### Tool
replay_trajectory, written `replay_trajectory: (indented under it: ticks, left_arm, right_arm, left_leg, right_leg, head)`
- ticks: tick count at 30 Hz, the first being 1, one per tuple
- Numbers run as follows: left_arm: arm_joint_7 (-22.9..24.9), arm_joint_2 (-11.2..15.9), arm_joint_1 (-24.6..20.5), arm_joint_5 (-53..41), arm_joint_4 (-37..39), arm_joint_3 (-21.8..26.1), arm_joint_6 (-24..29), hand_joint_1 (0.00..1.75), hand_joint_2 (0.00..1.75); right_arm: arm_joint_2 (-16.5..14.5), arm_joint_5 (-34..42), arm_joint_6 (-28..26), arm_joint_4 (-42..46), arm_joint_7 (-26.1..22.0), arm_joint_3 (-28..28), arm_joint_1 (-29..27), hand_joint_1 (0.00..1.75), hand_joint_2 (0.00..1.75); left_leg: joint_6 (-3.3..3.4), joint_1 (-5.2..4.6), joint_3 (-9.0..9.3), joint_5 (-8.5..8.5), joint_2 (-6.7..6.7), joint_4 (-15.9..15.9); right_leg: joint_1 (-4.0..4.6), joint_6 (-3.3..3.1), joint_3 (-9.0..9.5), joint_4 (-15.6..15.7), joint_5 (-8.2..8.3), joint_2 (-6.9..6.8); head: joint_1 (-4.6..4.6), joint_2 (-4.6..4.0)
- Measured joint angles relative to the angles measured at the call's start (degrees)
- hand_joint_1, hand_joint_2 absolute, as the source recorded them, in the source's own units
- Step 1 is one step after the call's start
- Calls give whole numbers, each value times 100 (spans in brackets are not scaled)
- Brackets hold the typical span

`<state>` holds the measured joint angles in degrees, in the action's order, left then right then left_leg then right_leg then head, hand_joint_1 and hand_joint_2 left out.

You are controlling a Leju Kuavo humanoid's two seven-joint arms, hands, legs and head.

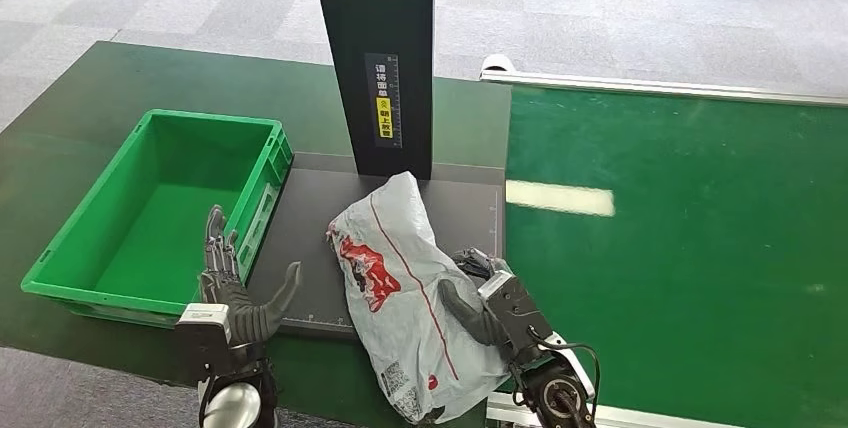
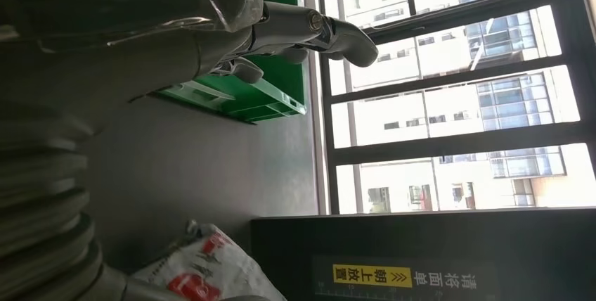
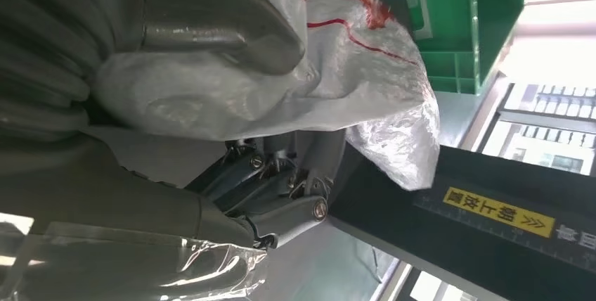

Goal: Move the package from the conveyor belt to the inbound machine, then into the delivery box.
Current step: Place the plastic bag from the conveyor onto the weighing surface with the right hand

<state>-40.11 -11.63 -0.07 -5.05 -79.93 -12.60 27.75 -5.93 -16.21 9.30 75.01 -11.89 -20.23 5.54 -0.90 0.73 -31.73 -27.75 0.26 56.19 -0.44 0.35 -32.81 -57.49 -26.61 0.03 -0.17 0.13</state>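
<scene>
The package (image 1: 405,293), a soft grey poly mailer, lies on the inbound machine's dark plate (image 1: 310,238), held by the right robot hand (image 1: 480,298) at its right edge. It looks light, limp and slippery (likely to sag), so a pinch through the bulky middle seems safest; the left robot hand (image 1: 235,293) hovers spread and empty beside the green delivery box (image 1: 60,268).

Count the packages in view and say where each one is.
1. The package lies on the dark platform by the black post, gripped by the right hand. The green box looks empty.
</scene>
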Motion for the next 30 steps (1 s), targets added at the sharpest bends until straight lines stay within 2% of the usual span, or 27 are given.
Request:
replay_trajectory:
  ticks: [12, 23, 25, 27, 30]
  left_arm:
    - [-1, -9, -3, 41, 92, -17, 38, 0, 175]
    - [18, -22, -4, -254, 107, -77, 72, 0, 175]
    - [100, -15, -4, -526, 107, -162, -31, 0, 175]
    - [275, 4, -6, -873, 107, -264, -212, 0, 175]
    - [644, 27, -80, -1593, 141, -462, -611, 0, 175]
  right_arm:
    - [34, -699, -610, -262, 380, -8, 108, 0, 175]
    - [34, -1014, -1003, -415, 405, 59, 189, 0, 175]
    - [33, -991, -1235, -367, 275, 132, 179, 0, 175]
    - [27, -877, -1707, -200, -19, 266, 136, 0, 175]
    - [-14, -394, -2882, 388, -964, 617, -49, 0, 175]
  left_leg:
    - [0, -1, -1, 0, 0, 0]
    - [0, 0, 0, 0, 0, 1]
    - [0, -1, 0, 0, 0, 1]
    - [0, -2, 0, 0, 0, 3]
    - [0, -3, -3, 0, -10, 5]
  right_leg:
    - [0, 0, 0, 0, 0, 0]
    - [0, 0, 0, 0, 0, 0]
    - [-1, 0, 0, 0, 0, 0]
    - [-2, 0, -1, 0, 0, -1]
    - [-4, 1, -3, 1, 0, -7]
  head:
    - [0, 0]
    - [0, 0]
    - [1, 0]
    - [1, 0]
    - [1, 0]
